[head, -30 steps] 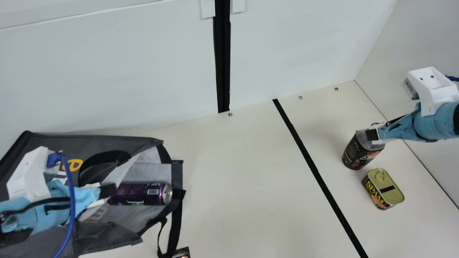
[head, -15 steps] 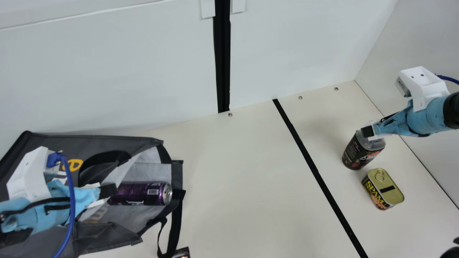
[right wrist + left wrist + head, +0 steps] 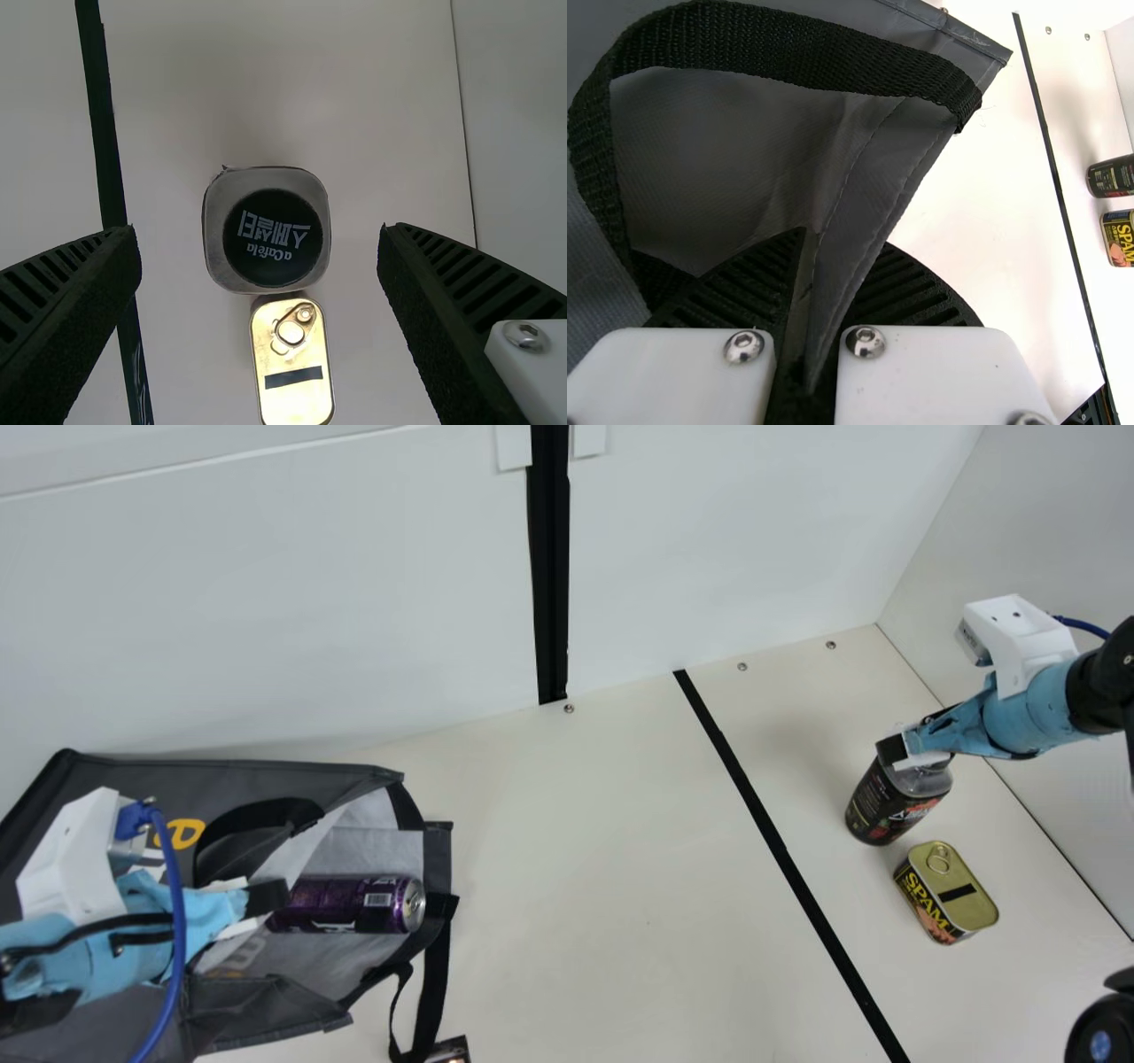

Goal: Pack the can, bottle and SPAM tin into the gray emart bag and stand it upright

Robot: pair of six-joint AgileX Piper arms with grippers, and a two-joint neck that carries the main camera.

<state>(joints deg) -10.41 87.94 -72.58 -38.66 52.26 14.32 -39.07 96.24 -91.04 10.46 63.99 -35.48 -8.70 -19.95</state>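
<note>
White walls [image 3: 354, 602] stand behind a cream table [image 3: 620, 912]. On the right part, past a black line [image 3: 771, 841], the bottle [image 3: 886, 806] stands up. It looks like hard, smooth plastic and may be heavy if it is full. The best grab is round its sides, under the lid [image 3: 273, 237], with a snug squeeze so it won't slip.

My right gripper [image 3: 258, 230] is wide open above the bottle, one finger out to each side, with nothing in it. The tin [image 3: 946, 895] sits just beside the bottle, so a low finger could bump it. It looks hard, and its long sides would be good to hold.

My left gripper [image 3: 811, 274] pinches gray cloth from the bag [image 3: 292, 775]. The bag lies down, soft and floppy, and could fold shut. The can [image 3: 345, 903] lies on its side in its mouth and could roll or dent. Black straps [image 3: 434, 974] hang by the mouth and might catch the bottle.
</note>
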